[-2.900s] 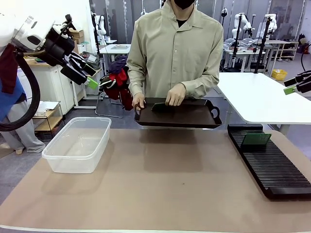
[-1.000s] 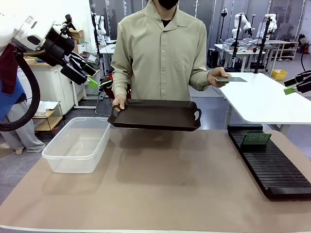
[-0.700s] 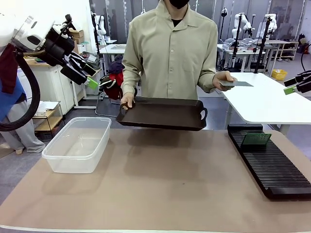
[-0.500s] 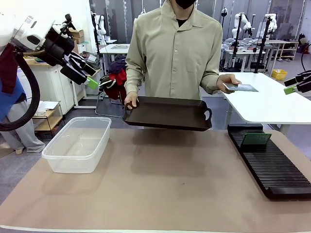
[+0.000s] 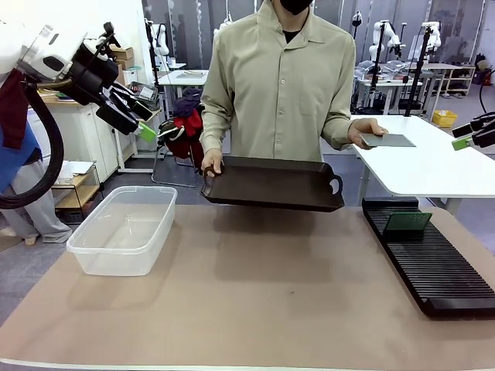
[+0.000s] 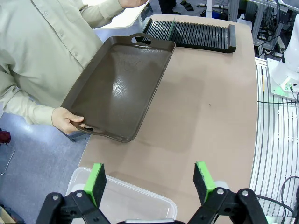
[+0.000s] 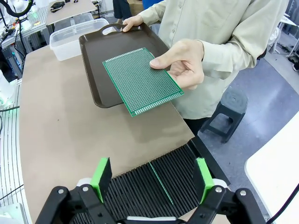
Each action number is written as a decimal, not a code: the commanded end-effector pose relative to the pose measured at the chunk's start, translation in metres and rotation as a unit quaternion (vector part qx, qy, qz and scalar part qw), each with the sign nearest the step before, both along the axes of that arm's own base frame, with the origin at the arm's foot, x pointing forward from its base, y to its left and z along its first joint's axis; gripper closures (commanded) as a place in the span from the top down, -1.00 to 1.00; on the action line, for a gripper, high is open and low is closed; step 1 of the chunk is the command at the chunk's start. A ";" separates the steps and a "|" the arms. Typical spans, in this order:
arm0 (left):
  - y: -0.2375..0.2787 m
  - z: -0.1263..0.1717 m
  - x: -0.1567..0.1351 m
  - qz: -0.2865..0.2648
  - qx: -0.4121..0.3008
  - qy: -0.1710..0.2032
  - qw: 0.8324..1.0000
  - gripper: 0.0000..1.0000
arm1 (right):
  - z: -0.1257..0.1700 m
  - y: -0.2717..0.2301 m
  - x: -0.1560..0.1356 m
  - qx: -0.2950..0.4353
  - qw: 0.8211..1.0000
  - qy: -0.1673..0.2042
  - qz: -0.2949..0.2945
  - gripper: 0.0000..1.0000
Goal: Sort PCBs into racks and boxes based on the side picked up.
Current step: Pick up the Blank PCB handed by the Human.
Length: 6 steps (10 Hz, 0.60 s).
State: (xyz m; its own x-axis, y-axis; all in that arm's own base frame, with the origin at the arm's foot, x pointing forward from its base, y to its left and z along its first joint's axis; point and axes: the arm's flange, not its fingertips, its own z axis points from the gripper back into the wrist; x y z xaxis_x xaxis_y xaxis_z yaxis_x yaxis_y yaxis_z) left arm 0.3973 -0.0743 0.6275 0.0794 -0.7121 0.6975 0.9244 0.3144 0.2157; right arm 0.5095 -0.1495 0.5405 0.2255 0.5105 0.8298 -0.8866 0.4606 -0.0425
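— While the person's hand (image 7: 183, 63) held one PCB (image 7: 141, 80) out flat by a corner, where was the right pincer (image 7: 152, 177)?
— It hung raised, with the rack (image 7: 131, 186) below it. Its jaws stood wide with nothing between the pads. The board was offered toward it but was apart from it, with the green face toward its camera. The corner hold probably left the free edges clear for a grasp.
— Other board?
— The second PCB (image 5: 407, 222) stood on edge in a slot near the rack's end closest to the person.
— Tray (image 5: 271, 188)?
— The person's other hand (image 5: 212, 164) carried it by one handle above the desk (image 5: 271, 309), slightly tilted. It looked bare. It was probably just the carrier for boards.
— Left pincer (image 6: 152, 179)?
— It was also wide and empty, parked high on the box (image 5: 116, 259) side. The box looked empty too.
— Stage?
— It read as a handover about to happen. Which face got taken should decide rack or box, but the rule itself wasn't visible.
— Risk?
— The board was thin with little to bite on, so a skewed pinch could slip.
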 end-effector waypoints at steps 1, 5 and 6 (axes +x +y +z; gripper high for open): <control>0.001 -0.002 0.000 -0.008 -0.007 0.000 1.000 1.00 | 0.000 0.001 0.000 0.000 1.000 0.001 0.000 0.86; 0.001 -0.002 0.000 -0.008 -0.007 0.000 1.000 1.00 | 0.013 -0.011 0.029 0.133 0.981 0.134 -0.043 0.86; 0.001 -0.002 0.000 -0.008 -0.007 0.000 1.000 1.00 | 0.014 -0.018 0.042 0.162 0.969 0.176 -0.055 0.86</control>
State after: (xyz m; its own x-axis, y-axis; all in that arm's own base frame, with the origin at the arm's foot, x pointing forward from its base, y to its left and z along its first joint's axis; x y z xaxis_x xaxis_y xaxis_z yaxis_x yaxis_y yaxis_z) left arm 0.3972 -0.0743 0.6276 0.0793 -0.7121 0.6976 0.9244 0.3144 0.2158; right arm 0.5294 -0.1547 0.5433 0.4688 0.3147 0.8253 -0.8297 0.4775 0.2892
